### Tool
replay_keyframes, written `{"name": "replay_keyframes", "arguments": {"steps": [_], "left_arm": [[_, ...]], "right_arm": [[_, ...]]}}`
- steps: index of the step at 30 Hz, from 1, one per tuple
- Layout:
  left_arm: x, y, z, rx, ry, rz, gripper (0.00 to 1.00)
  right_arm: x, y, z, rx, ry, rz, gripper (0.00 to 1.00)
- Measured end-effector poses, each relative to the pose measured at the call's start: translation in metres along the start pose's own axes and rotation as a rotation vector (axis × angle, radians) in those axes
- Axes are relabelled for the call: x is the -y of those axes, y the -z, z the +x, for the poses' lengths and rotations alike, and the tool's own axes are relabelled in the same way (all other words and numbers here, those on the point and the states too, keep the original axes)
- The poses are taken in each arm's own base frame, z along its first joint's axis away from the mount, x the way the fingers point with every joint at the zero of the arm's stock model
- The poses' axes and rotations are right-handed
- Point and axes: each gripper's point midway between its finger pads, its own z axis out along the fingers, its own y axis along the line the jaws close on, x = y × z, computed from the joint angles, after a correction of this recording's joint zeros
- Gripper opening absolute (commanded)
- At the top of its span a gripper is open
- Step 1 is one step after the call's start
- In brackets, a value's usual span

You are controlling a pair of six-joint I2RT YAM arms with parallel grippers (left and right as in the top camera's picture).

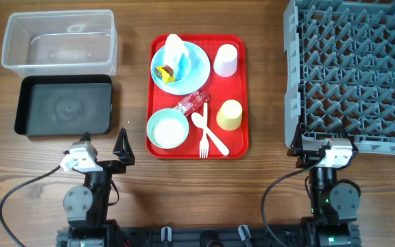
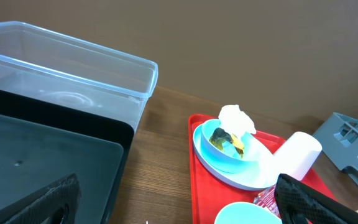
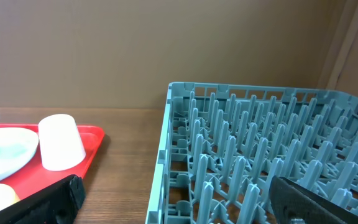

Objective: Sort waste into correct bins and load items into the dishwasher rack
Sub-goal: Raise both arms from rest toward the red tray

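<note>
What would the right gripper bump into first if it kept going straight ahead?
Most likely the rack, directly ahead of the right gripper; how close is hard to judge.

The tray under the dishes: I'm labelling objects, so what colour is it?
The tray is red, shown best in the overhead view.

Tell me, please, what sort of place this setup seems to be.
Probably a robotics test bench staged as a canteen dish-return station: a wooden table holds a red tray of used dishes, a grey dishwasher rack, and a clear tub and black tray as waste bins.
</note>
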Motion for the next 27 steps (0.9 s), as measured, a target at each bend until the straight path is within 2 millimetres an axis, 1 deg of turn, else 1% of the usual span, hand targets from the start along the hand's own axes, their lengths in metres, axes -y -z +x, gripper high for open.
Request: {"name": "replay_keyframes", "arguments": {"steps": [23, 27], "left_arm": [[0.0001, 0.0, -0.0002, 0.001, 0.0, 0.0, 1.0], [0.003, 0.0, -0.003, 0.011, -0.001, 0.015, 1.0]], "right_arm": [[0.0, 0.0, 0.0, 0.0, 0.0, 0.0, 1.0], [0.0, 0.0, -0.0005, 0.002, 0.0, 0.0, 1.0]]}}
